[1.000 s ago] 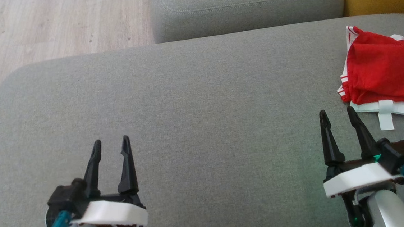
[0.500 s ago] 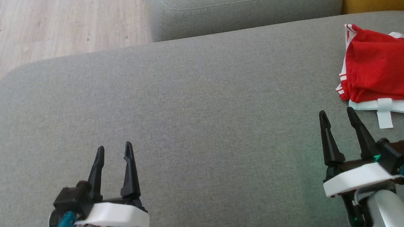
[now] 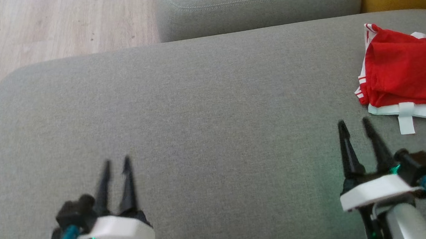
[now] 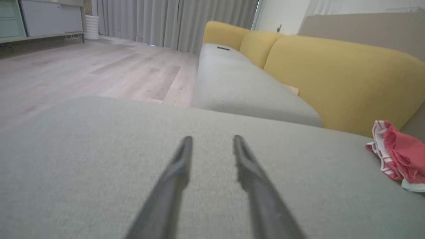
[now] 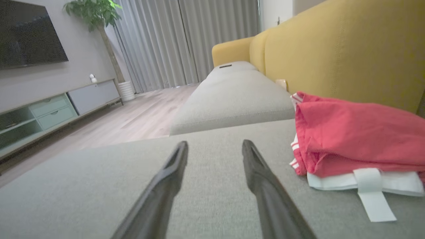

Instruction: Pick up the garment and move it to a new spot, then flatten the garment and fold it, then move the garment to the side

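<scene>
Garment (image 3: 403, 70), red with white trim, lies folded at the far right edge of the grey sofa cushion (image 3: 212, 108). Left end effector (image 3: 116, 165) hovers over the cushion's near left part, fingers parted and empty; right end effector (image 3: 353, 124), likewise spread and empty, is over its near right, just short of the garment.

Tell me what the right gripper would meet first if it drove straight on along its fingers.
Probably nothing close: the right gripper points across the bare grey cushion, passing left of the red garment. The next grey seat cushion lies beyond; depth is unclear.
</scene>
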Controlling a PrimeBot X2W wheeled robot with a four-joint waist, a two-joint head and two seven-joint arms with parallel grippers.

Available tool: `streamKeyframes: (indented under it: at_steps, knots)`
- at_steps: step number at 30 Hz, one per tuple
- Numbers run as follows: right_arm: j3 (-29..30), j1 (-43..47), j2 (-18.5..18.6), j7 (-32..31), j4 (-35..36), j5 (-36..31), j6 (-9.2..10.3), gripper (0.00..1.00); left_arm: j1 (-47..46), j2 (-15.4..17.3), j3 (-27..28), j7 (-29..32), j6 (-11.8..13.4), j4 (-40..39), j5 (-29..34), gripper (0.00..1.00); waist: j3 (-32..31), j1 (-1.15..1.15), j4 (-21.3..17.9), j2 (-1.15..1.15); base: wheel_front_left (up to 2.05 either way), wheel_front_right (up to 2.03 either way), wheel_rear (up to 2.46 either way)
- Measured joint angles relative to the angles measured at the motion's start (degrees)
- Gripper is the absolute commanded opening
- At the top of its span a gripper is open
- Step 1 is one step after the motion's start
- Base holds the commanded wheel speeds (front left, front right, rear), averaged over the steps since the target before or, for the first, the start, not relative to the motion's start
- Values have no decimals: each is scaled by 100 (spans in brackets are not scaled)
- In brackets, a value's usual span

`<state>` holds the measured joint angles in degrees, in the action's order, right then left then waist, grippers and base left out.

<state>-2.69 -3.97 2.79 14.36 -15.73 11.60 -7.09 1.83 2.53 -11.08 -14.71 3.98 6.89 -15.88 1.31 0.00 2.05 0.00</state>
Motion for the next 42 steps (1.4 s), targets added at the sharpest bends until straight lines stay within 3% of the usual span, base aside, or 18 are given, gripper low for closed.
streamKeyframes:
  at_steps: [6, 42]
  knots:
    - [-35, 296, -12, -29, -449, 76, 4, 0, 310, -10, -15, 12, 4, 470, -68, 0, 1, 0, -4, 0, 0, 0, 0]
    - [227, 318, -11, -616, -346, 2481, 5, 0, 121, 32, 269, 541, -307, 597, -2449, 0, -35, 0, -65, 0, 0, 0, 0]
